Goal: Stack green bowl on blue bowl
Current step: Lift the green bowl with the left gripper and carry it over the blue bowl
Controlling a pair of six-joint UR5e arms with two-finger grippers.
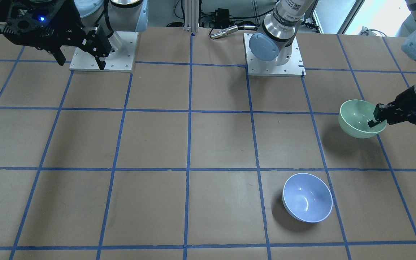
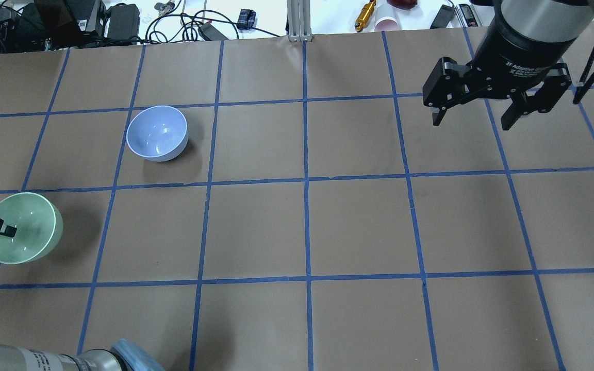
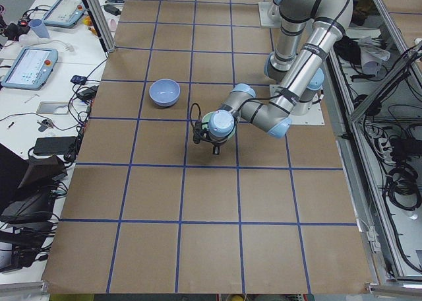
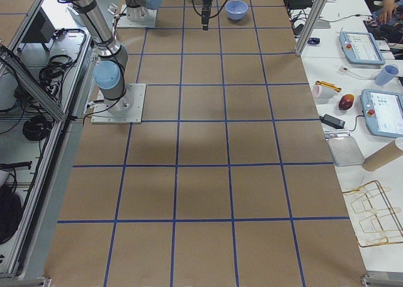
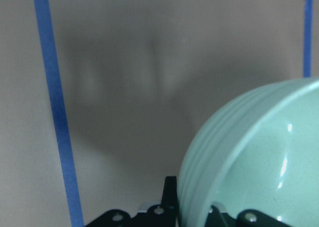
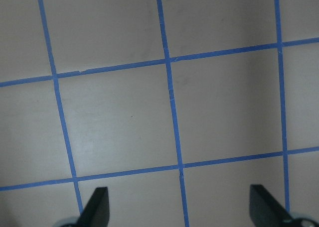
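Rim of green bowl (image 1: 354, 117) in left gripper (image 1: 375, 122), seemingly lifted, right gripper (image 2: 471, 123) open

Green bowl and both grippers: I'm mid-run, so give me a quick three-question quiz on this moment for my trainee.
1. True or false: the green bowl sits nested in the blue bowl.
2. Fill in: on the right gripper, the jaws stand ____ (open or shut).
3. Which one grips the green bowl by its rim?
A. right gripper
B. left gripper
C. neither

Key: 1 false, the bowls are apart and the green bowl is held tilted above the table; 2 open; 3 B.
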